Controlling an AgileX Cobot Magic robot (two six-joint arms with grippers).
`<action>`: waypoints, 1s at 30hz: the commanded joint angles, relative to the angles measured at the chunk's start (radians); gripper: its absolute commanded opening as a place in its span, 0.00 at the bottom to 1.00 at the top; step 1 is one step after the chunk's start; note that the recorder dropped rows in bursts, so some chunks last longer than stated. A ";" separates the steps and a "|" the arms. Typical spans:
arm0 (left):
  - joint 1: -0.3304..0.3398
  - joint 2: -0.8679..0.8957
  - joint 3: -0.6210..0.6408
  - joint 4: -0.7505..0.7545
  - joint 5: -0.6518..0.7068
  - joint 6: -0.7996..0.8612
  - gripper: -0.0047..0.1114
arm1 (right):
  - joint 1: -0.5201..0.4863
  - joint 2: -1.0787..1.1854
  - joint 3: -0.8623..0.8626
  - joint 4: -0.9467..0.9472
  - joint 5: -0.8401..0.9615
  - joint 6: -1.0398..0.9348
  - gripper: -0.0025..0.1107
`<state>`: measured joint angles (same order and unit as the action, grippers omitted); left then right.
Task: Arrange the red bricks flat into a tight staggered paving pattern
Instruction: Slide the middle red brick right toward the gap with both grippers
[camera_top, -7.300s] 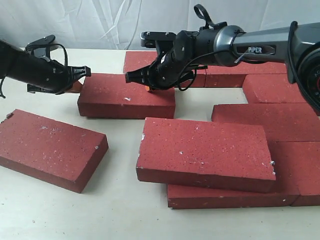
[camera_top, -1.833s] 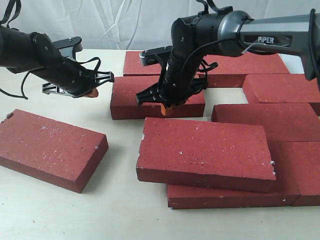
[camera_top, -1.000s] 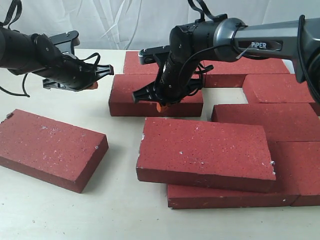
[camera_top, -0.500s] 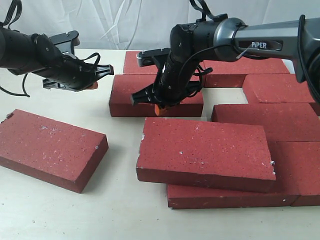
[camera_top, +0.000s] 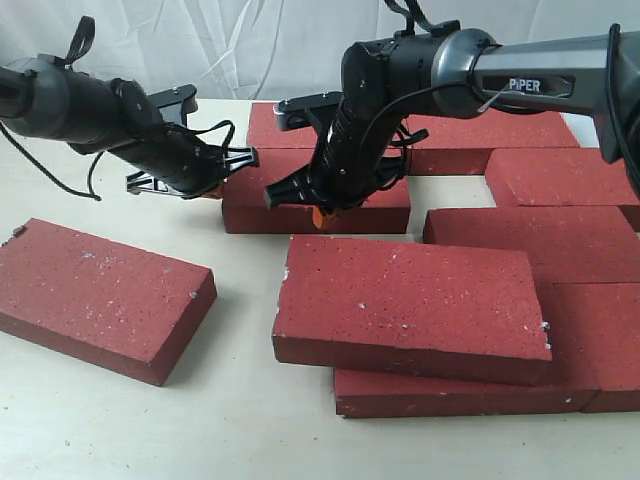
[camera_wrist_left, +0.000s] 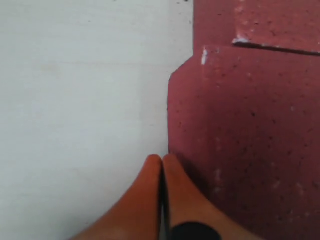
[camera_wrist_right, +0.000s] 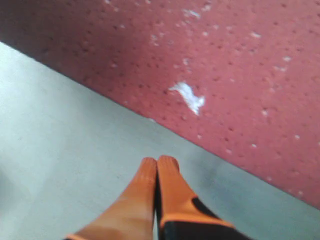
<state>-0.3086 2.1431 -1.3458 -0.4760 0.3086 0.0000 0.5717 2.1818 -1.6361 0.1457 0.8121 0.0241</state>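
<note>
Several red bricks lie on the pale table. My left gripper (camera_top: 214, 191) is shut and empty, its orange fingertips (camera_wrist_left: 161, 160) against the left end of the middle brick (camera_top: 250, 205) (camera_wrist_left: 240, 140). My right gripper (camera_top: 318, 213) (camera_wrist_right: 158, 161) is also shut and empty; it hangs at that brick's (camera_wrist_right: 225, 75) front long edge, a small strip of table showing between. A large brick (camera_top: 410, 300) rests tilted on a lower brick (camera_top: 450, 395). One loose brick (camera_top: 100, 295) lies at the front left.
More bricks lie along the back (camera_top: 500, 145) and on the right (camera_top: 565, 180) (camera_top: 540, 245). A further brick (camera_wrist_left: 250, 20) abuts the middle one at the back. White cloth hangs behind the table. Bare tabletop (camera_top: 230, 400) shows at front left.
My left gripper has moved right, up to the middle brick's left end. That brick has slid right over the frames and sits slightly further right now. My right gripper has moved right and toward the front.
</note>
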 joint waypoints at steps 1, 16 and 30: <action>-0.026 0.045 -0.048 -0.027 0.056 0.006 0.04 | -0.002 -0.016 -0.004 -0.013 0.005 -0.006 0.01; -0.091 0.068 -0.090 -0.062 0.054 0.007 0.04 | -0.002 -0.029 -0.004 -0.049 0.014 0.009 0.01; -0.113 0.068 -0.119 -0.095 0.043 0.010 0.04 | -0.149 -0.102 -0.004 -0.201 0.067 0.165 0.01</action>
<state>-0.4105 2.2093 -1.4559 -0.5536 0.3614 0.0071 0.4755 2.1003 -1.6361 -0.0447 0.8553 0.1812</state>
